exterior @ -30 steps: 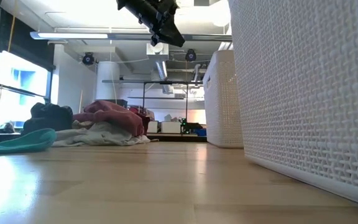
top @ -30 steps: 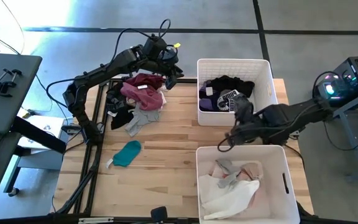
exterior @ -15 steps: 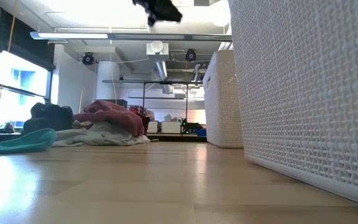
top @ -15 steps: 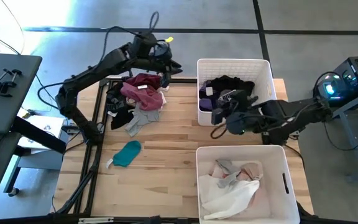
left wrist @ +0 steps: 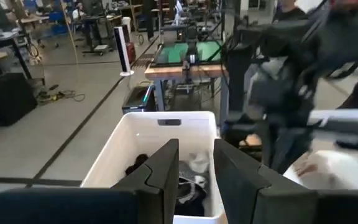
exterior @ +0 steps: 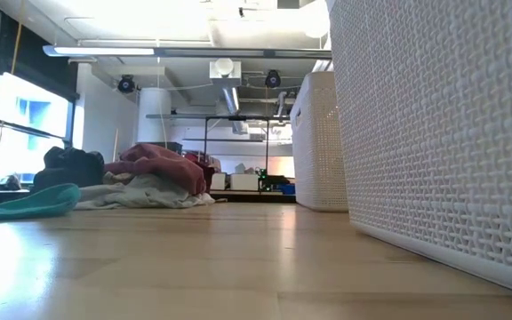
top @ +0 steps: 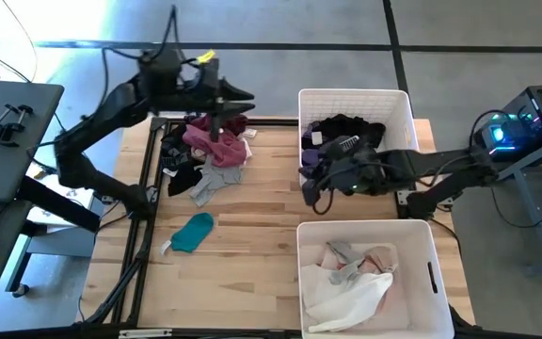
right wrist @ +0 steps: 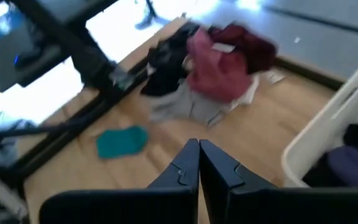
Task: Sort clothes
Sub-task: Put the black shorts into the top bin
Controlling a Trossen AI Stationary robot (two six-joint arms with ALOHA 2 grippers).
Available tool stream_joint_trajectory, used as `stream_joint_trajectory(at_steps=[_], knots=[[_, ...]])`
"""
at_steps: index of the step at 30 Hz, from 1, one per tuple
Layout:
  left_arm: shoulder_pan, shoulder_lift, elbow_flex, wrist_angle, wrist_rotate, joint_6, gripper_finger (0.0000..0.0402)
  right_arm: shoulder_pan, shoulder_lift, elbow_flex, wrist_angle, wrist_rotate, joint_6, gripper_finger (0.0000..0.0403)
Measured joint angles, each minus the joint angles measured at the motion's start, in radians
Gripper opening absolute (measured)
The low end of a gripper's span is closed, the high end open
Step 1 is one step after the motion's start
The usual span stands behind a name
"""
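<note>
The wooden table (top: 262,202) carries two white plastic bins and a pile of clothes (top: 210,149). The near bin (top: 433,273), at the table's front right corner, holds pale garments (top: 351,282) in white, grey and pink. The far bin (top: 405,113), at the table's rear right, holds dark garments (top: 342,137) in black and purple. The pile of clothes lies at the table's rear left, well apart from both bins; it comprises maroon, pink, black, grey and white items, with a white tag visible on top. A single teal garment (top: 194,232) lies flat on the table forward of the pile, separate from it. The left gripper (top: 238,97) hangs above the rear edge of the pile, raised clear of the fabric, its fingers (left wrist: 166,167) set slightly apart and empty. The right gripper (top: 310,179) sits at the far bin's front left corner, above the table, its fingers (right wrist: 188,165) pressed together and empty.
</note>
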Motion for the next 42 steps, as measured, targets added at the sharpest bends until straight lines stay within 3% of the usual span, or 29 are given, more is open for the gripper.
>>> stream_joint_trajectory(at_steps=[6,9,12,19,26,37,42], knots=[[-0.069,-0.072,-0.004,-0.214,-0.135,-0.062,0.009,0.01,0.058,0.0,0.032,-0.095,-0.062,0.0018],[-0.094,-0.093,-0.056,-0.341,-0.226,-0.091,0.009,0.02,0.086,0.0,0.092,-0.114,-0.135,0.0058],[-0.12,-0.124,-0.153,-0.405,-0.245,-0.135,0.009,0.022,0.112,0.0,0.158,-0.159,-0.172,0.0106],[-0.17,-0.326,-0.517,-0.167,-0.244,-0.256,0.009,0.037,0.159,0.0,0.271,-0.173,-0.274,0.0188],[-0.206,-0.549,-0.76,-0.032,-0.244,-0.417,0.009,0.034,0.196,0.0,0.396,-0.18,-0.375,0.0206],[-0.207,-0.687,-0.853,0.019,-0.323,-0.411,0.009,0.058,0.2,0.0,0.487,-0.176,-0.331,0.0206],[-0.207,-0.677,-0.856,0.02,-0.327,-0.27,0.009,0.079,0.2,0.0,0.487,-0.162,-0.304,0.0206]])
